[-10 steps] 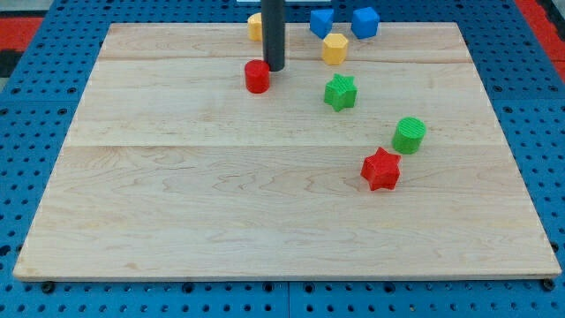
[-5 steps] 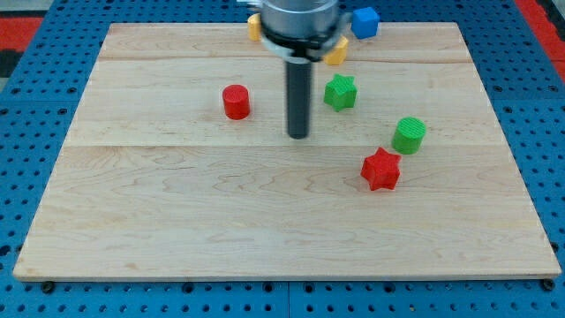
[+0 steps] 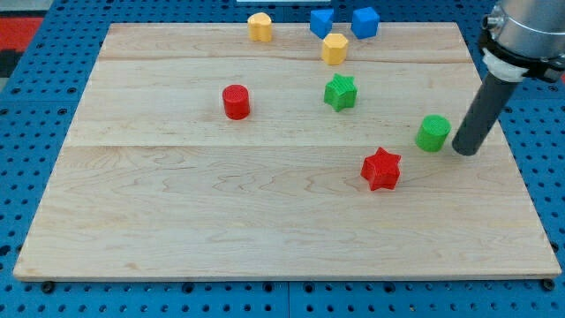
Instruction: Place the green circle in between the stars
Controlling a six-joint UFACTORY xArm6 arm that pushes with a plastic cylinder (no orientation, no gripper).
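The green circle point(image 3: 433, 132) lies on the wooden board point(image 3: 177, 212) at the view's right. My tip point(image 3: 465, 151) stands just to its right, a small gap apart. The green star point(image 3: 340, 92) sits up and to the left of the circle. The red star point(image 3: 381, 169) sits down and to the left of the circle. The circle lies to the right of the line between the two stars.
A red cylinder point(image 3: 236, 102) lies left of centre. Near the view's top edge are a yellow block point(image 3: 259, 26), a yellow hexagon point(image 3: 334, 49) and two blue blocks point(image 3: 321, 22) point(image 3: 364, 21). The board's right edge is close to my tip.
My tip has swept from the board's middle to the right side, past the green circle. The green circle now lies a little further right. The red cylinder stays where it was pushed.
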